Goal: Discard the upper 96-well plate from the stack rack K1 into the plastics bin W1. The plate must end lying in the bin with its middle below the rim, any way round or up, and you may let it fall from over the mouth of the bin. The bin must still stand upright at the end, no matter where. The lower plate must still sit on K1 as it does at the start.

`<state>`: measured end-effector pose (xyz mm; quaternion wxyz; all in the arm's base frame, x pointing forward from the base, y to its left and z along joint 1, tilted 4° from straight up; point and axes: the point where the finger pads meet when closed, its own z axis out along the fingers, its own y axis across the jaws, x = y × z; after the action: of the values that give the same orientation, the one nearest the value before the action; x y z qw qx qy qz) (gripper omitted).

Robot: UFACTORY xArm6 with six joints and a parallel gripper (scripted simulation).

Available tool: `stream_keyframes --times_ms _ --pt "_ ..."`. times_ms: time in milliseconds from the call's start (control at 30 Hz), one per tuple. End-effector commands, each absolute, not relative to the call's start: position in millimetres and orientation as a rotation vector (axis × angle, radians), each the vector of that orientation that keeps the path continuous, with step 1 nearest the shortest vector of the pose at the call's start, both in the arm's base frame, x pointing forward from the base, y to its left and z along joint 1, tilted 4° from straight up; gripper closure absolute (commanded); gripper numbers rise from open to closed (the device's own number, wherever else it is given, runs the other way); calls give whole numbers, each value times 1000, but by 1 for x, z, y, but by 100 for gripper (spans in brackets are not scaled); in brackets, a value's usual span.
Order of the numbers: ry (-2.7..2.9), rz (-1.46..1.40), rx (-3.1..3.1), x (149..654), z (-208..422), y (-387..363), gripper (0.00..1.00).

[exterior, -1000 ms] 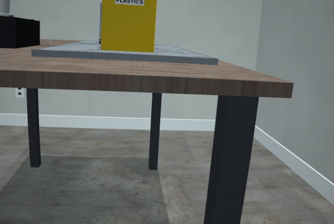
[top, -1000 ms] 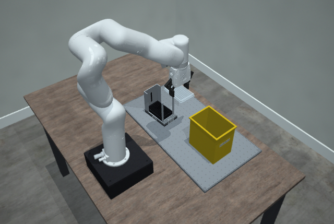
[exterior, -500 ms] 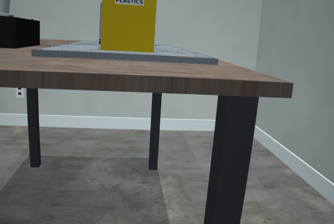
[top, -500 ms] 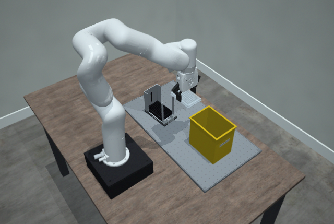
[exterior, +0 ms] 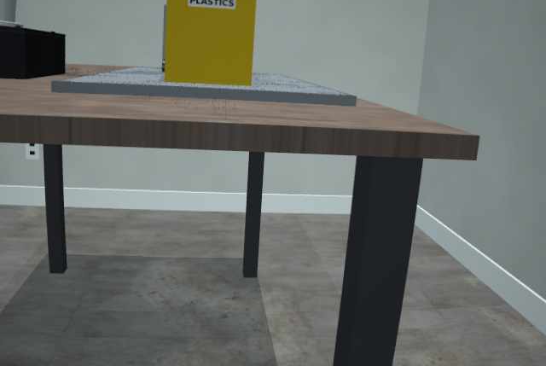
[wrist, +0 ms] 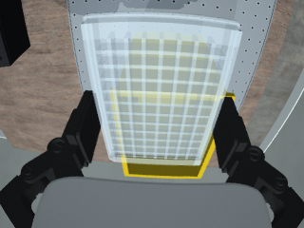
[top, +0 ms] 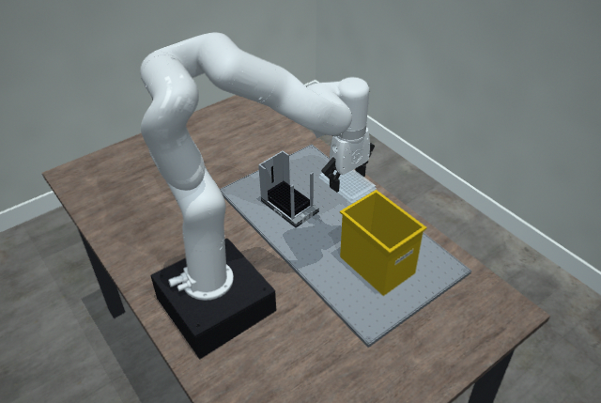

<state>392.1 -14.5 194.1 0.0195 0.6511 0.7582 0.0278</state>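
Jaws (top: 350, 179) spread wide, clamped on clear upper 96-well plate (top: 356, 186) across its width, wide stance because plate fills the gap; plate held flat in air, just behind bin W1 (top: 383, 248), part over its far rim; wrist view shows yellow rim through plate (wrist: 167, 85), so not yet centred over mouth; judgement: carry phase, release too early here; dark lower plate (top: 288, 196) sits in rack K1 (top: 271, 165), left of bin, on bench (top: 146, 224)
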Motion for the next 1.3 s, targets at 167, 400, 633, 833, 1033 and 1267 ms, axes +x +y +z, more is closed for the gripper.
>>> stream_keyframes --times_ms 167,400,633,833,1033,1267 --pt "2350 90 2019 401 194 -41 100" --pt "2350 90 2019 407 193 -60 100" --pt "2350 90 2019 413 192 -79 100" --pt "2350 90 2019 418 191 -98 100" --pt "2350 89 2019 422 191 -111 100" --pt "2350 89 2019 428 190 -131 100"
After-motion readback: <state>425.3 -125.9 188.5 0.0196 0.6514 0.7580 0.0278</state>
